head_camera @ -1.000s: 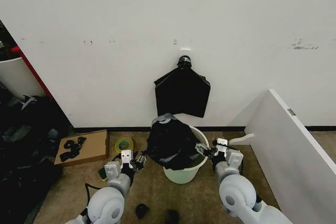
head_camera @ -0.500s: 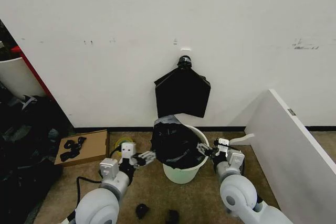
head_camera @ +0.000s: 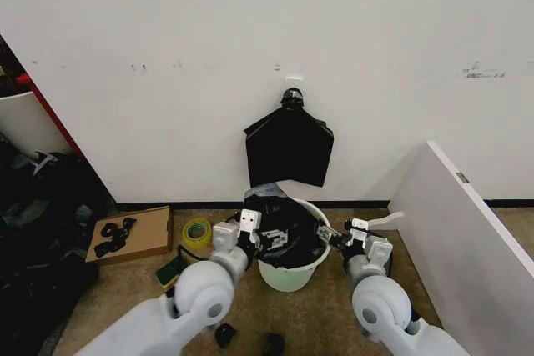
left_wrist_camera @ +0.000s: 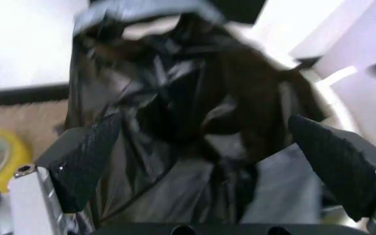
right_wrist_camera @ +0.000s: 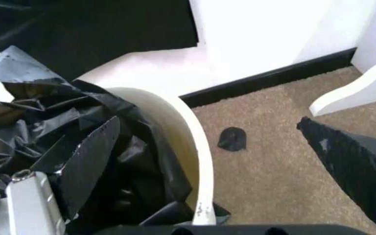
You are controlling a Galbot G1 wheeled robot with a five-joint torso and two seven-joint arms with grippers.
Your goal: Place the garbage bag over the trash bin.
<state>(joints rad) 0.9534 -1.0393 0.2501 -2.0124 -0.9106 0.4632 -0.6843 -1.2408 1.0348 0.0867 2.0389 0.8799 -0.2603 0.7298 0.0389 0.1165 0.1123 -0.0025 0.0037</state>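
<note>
note that the garbage bag sits bunched inside the trash bin, directly ahead of your spread-fingered left gripper; the right gripper, fingers also apart, straddles the rim.

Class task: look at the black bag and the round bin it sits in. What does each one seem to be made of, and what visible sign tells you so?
The garbage bag: thin glossy plastic film, judging by its crinkles and sheen. The trash bin: apparently smooth, rigid cream-white plastic with a rolled rim.

The garbage bag sits bunched in the trash bin.
</note>
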